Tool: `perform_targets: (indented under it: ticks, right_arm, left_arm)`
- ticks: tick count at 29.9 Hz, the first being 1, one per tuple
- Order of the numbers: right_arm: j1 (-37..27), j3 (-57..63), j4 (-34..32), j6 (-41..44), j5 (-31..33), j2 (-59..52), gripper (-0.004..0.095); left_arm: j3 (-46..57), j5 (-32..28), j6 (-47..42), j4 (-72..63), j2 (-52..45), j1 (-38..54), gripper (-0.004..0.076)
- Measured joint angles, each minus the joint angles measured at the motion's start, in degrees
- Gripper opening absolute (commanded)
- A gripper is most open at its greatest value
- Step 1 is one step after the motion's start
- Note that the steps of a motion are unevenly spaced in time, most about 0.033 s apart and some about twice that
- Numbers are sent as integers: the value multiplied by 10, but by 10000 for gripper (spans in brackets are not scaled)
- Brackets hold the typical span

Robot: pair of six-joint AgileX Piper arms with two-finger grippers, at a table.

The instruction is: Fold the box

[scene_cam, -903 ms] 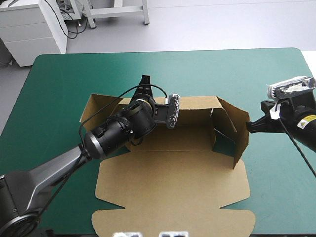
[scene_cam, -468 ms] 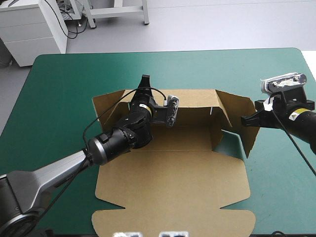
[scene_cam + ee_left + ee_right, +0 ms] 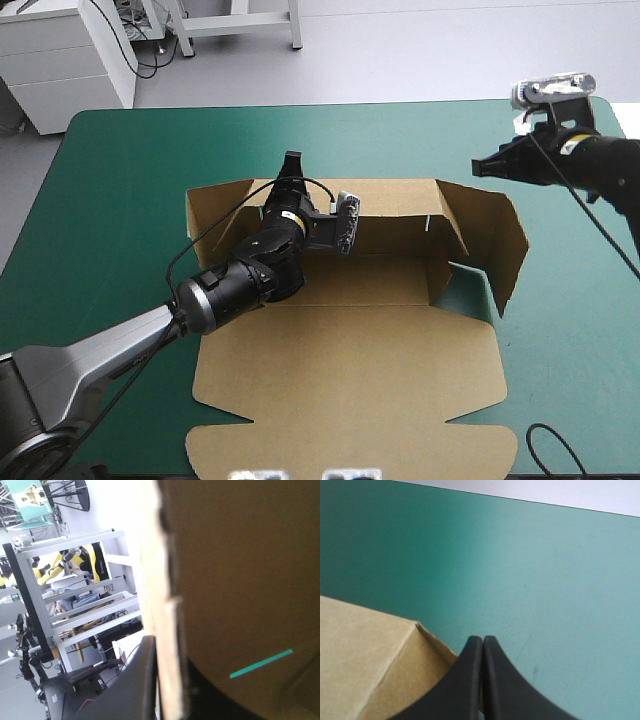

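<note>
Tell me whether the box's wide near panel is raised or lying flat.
Flat: the box has its near panel spread on the table, while its far wall stands raised.

Raised box (image 3: pixel 350 370) walls block low passage; far teal-green cover (image 3: pixel 150 150) lies free

The box (image 3: pixel 345 370) is plain brown, the cover (image 3: pixel 130 180) teal-green, the right gripper (image 3: pixel 483 640) black. A thin teal-green streak (image 3: pixel 261 663) across the brown is probably cover showing through.
</note>
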Motion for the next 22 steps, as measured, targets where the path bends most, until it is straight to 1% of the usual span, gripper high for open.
perform_targets:
  ticks: [5, 10, 17, 22]
  right_arm:
    - [0, -130, 0, 31, 70, 107, -19]
    - [0, -200, 3, 57, 127, 200, -19]
    - [0, -212, 11, 60, 192, 279, -19]
    - [0, -212, 15, 56, 201, 284, -19]
  left_arm:
    - [0, 0, -7, 0, 0, 0, -8]
    - [0, -1, -7, 1, 0, 0, -8]
    - [0, -1, -7, 1, 0, 0, -8]
    - [0, -1, -9, 1, 0, 0, -8]
